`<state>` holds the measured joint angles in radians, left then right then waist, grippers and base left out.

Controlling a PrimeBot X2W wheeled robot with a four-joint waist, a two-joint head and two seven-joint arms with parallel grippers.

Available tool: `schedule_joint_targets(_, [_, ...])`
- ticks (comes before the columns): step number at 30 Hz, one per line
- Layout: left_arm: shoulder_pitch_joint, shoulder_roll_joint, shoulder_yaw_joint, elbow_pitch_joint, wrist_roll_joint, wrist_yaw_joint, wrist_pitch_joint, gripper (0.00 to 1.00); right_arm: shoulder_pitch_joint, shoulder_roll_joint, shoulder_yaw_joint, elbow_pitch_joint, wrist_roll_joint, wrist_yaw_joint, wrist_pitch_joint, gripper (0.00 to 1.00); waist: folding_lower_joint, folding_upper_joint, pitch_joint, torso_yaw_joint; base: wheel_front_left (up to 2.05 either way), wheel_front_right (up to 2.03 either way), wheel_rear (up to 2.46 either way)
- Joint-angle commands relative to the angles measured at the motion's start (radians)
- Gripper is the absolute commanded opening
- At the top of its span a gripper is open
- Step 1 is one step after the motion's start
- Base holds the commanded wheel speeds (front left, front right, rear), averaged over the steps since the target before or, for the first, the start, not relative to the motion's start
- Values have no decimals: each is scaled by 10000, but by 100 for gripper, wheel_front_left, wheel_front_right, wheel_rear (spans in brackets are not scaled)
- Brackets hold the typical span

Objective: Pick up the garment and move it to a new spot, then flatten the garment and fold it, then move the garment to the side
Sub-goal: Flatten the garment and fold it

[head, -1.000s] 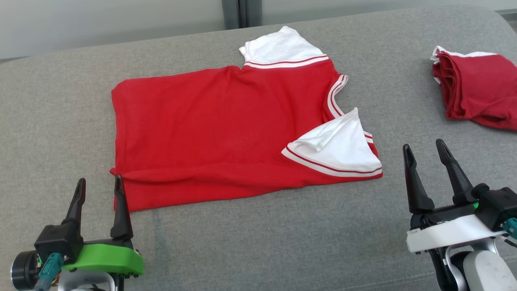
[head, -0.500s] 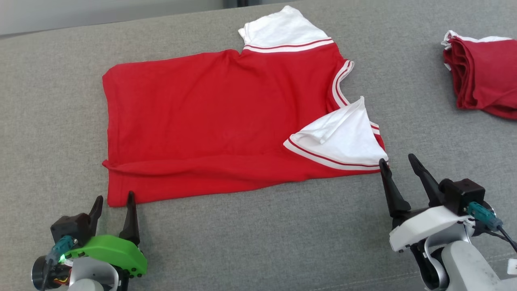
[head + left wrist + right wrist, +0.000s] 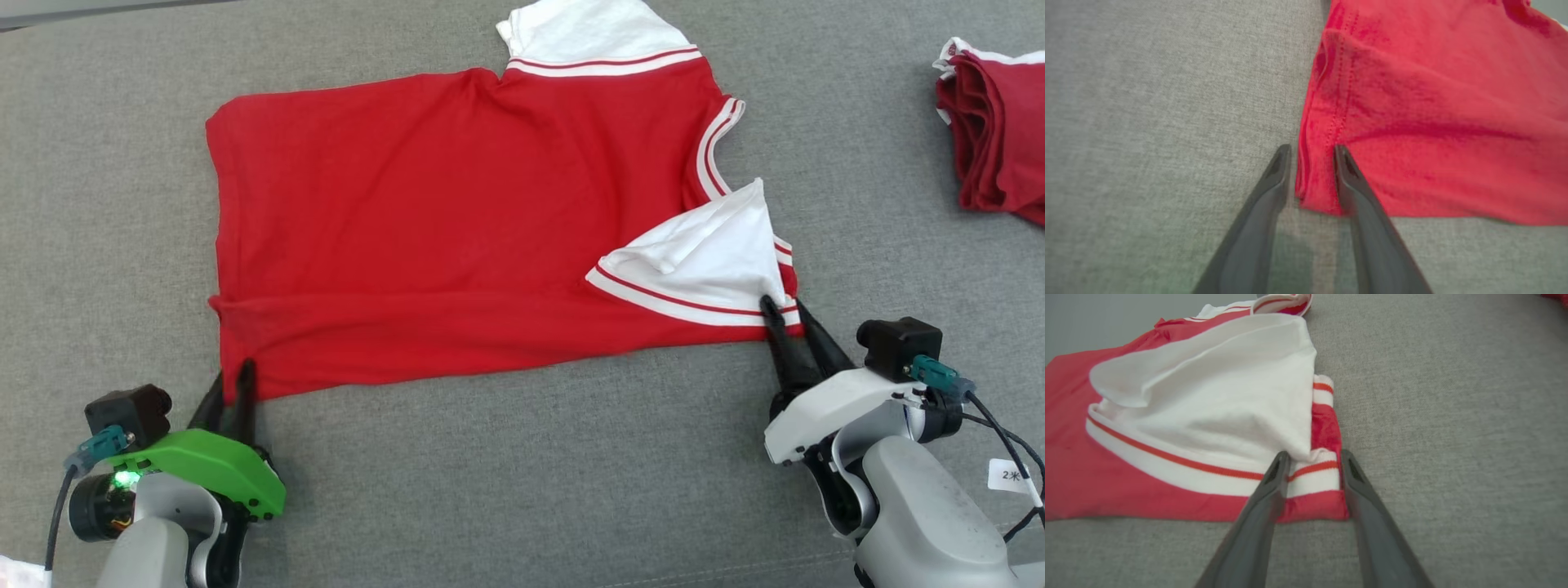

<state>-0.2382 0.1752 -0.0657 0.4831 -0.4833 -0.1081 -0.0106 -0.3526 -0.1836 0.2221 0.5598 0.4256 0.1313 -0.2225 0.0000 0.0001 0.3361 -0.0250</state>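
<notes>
The garment (image 3: 449, 204) is a red shirt with white, red-striped sleeves, lying spread on grey fabric. My left gripper (image 3: 234, 377) is at its near left hem corner. In the left wrist view the left gripper (image 3: 1312, 149) straddles that doubled red hem (image 3: 1316, 179), jaws half closed with a small gap at the left finger. My right gripper (image 3: 784, 306) is at the near right corner under the folded white sleeve (image 3: 702, 261). In the right wrist view the right gripper (image 3: 1314, 454) has the striped corner (image 3: 1312, 477) between its narrowed jaws.
A second red and white garment (image 3: 1000, 131) lies folded at the far right. The grey upholstered surface (image 3: 522, 474) stretches bare between my two arms and to the left of the shirt.
Both grippers have moved down onto the shirt's near corners and their jaws have narrowed around the cloth. The head camera has tilted down, shifting the whole picture.
</notes>
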Motion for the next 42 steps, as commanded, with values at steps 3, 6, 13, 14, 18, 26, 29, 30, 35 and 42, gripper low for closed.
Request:
schedule_joint_targets(3, [423,35,-258,126,87,-62,56,0,179,-95,156,136,401,-15,-125,0,0,-1,-111,34,0,0,0])
schedule_joint_targets(6, [689,162,-268,-262,153,-24,25,0,491,-181,78,-54,659,-17,-225,0,0,-1,-280,59,0,0,0])
schedule_joint_targets(13, [1611,529,-312,-1835,256,281,596,0,1814,-208,-341,-1065,883,-15,-340,0,0,-1,-755,26,0,0,0])
schedule_joint_targets(14, [1780,574,-320,-2081,219,336,776,0,2087,-157,-450,-1237,849,-17,-333,0,0,-1,-827,9,0,0,0])
schedule_joint_targets(18, [2502,783,-242,-2848,56,551,1434,0,3124,57,-833,-1925,684,-17,-166,0,0,-1,-1087,-79,0,0,0])
schedule_joint_targets(26, [3658,880,-267,-3946,-429,622,2455,100,4375,371,-1258,-3137,246,-16,535,61,0,-1,-1380,-254,0,0,0])
schedule_joint_targets(29, [3717,740,-244,-3951,-318,786,2135,100,4220,313,-1348,-3484,-103,-14,502,100,0,-1,-1446,-278,0,0,0])
schedule_joint_targets(30, [3655,633,-189,-4044,-184,917,1764,100,4101,281,-1390,-3655,-285,-12,432,100,0,-1,-1471,-283,0,0,0])
schedule_joint_targets(35, [3312,255,-209,-4483,581,1432,100,100,3664,229,-1705,-4757,-1035,-12,313,100,0,-1,-1591,-258,0,0,0])
schedule_joint_targets(42, [2778,121,-429,-5306,1572,1933,-1100,100,3225,201,-1815,-6486,-1575,-12,990,100,0,-1,-1850,-139,0,0,0])
